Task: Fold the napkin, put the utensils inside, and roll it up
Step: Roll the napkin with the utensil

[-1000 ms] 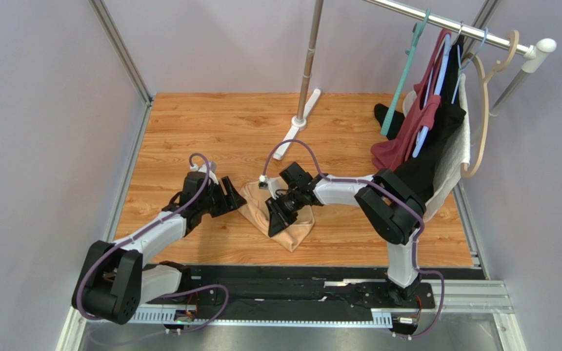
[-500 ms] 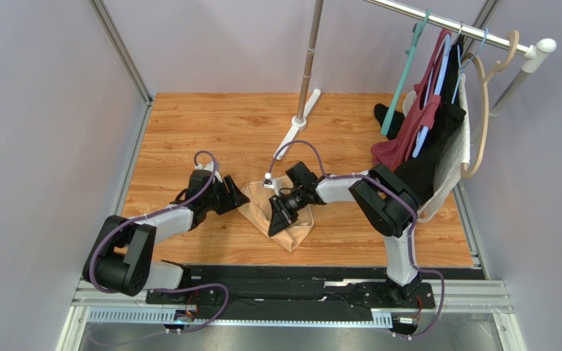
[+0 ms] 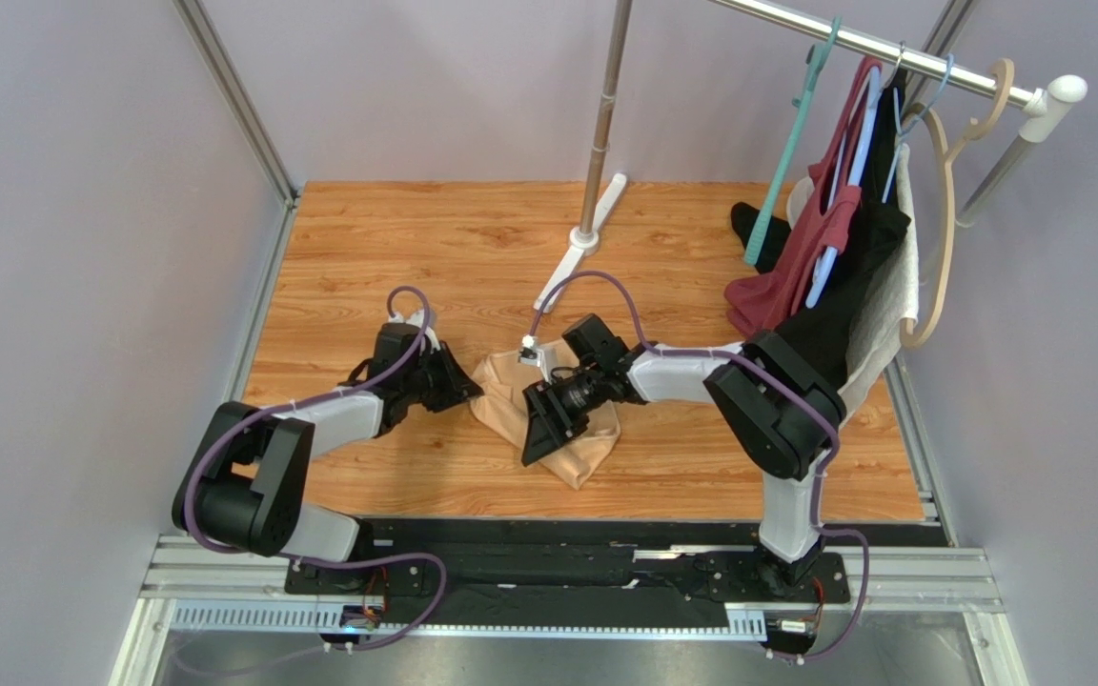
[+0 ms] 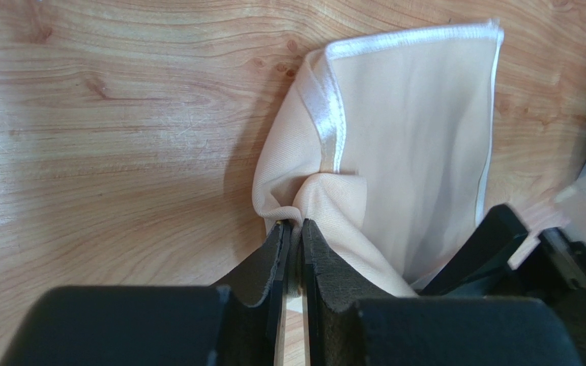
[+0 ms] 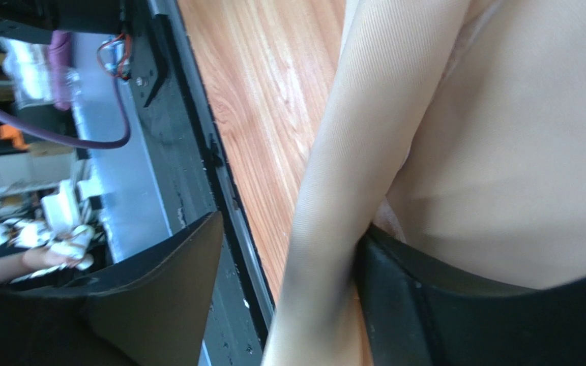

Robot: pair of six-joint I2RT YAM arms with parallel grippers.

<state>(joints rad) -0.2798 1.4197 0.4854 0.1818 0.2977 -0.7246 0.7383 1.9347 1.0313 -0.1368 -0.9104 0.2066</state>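
The napkin (image 3: 581, 458) is seen on the wooden table (image 3: 412, 243), on the near side of the white foot of the metal pole (image 3: 579, 253), toward the arm bases and slightly to the left of that foot. It is folded into a rumpled, roughly triangular heap, with one corner pointed away from the foot. The left claw (image 3: 458, 383) is set low on the table, nearer and to the left of the foot, at the napkin's left edge. In the left wrist view its jaws are drawn almost together, and a small bunched fold of the peach fabric is pinched between their tips, with the white-stitched hem laid out flat beyond the pinch. The right claw (image 3: 548, 418) is placed over the middle of the napkin, directly nearer than the foot. In the right wrist view its jaws are spread wide: a thick rolled fold of fabric is pressed against one of the fingers (image 5: 441, 305), while bare wood is visible in the gap before the other, so nothing is clamped. Dark red, black and white garments (image 3: 827, 272) are hung on a rail to the right of the foot, well apart from the napkin.
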